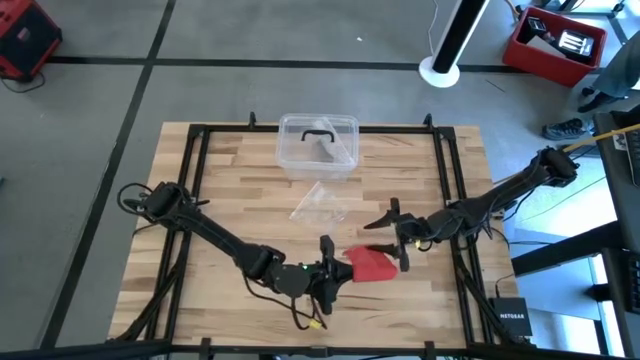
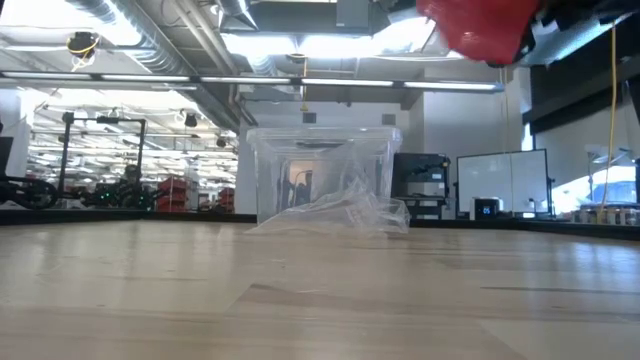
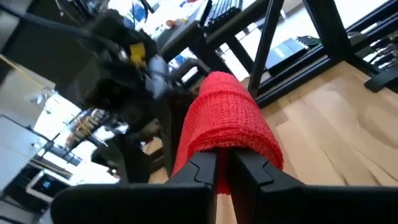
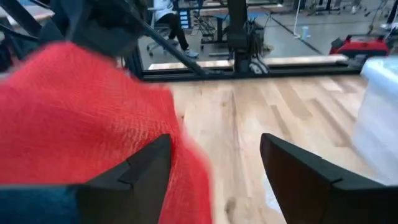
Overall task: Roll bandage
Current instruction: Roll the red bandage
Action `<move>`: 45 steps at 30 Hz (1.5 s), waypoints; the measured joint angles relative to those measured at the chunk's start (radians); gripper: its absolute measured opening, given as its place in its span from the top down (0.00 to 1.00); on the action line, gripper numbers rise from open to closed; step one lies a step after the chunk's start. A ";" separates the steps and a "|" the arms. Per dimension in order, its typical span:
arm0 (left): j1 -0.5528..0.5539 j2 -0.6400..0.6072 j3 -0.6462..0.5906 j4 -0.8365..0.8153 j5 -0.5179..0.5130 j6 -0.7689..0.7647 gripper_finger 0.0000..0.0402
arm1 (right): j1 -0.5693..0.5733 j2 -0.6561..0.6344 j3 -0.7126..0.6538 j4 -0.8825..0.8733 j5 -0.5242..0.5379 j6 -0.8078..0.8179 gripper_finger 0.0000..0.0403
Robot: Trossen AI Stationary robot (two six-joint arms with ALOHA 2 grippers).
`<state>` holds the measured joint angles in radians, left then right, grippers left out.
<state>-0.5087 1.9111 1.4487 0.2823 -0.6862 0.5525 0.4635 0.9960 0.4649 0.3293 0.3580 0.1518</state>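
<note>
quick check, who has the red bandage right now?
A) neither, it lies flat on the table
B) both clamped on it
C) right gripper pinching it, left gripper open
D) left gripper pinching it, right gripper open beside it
D: in the left wrist view the left gripper is shut on the bandage, while the right wrist view shows the right gripper with its fingers spread and the red fabric beside one finger only.

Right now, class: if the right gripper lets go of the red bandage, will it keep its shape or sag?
Probably sag: the bandage drapes over the left gripper, shut on it, like soft woven cloth. It looks light, hanging off the table from one pinch. The open right gripper gives no support.
</note>
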 joint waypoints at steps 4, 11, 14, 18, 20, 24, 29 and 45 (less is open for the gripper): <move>-0.008 0.000 0.000 -0.006 -0.001 -0.023 0.97 | 0.001 0.000 0.099 -0.184 0.017 -0.048 0.38; -0.040 -0.003 0.000 0.057 -0.005 -0.030 0.97 | 0.002 -0.032 0.347 -0.656 0.041 -0.056 0.38; -0.053 -0.020 0.000 0.124 -0.021 -0.016 0.97 | 0.002 -0.037 0.437 -0.833 0.004 -0.021 0.38; -0.052 -0.043 0.002 0.131 -0.077 -0.027 0.97 | 0.028 -0.063 0.425 -0.918 -0.035 0.039 0.38; -0.045 -0.046 0.001 0.124 -0.114 -0.027 0.97 | 0.068 -0.076 0.378 -0.908 -0.034 0.059 0.38; -0.020 -0.047 0.001 0.125 -0.126 -0.032 0.97 | 0.156 -0.085 0.240 -0.731 0.010 0.053 0.38; -0.002 -0.047 0.001 0.121 -0.126 -0.057 0.97 | 0.201 -0.082 0.131 -0.566 0.068 0.062 0.38; -0.001 -0.047 0.001 0.121 -0.125 -0.026 0.97 | 0.204 -0.082 0.079 -0.227 0.118 -0.089 0.40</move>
<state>-0.5094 1.8645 1.4494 0.4038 -0.8116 0.5266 0.6675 0.9137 0.5438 0.1026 0.4756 0.0626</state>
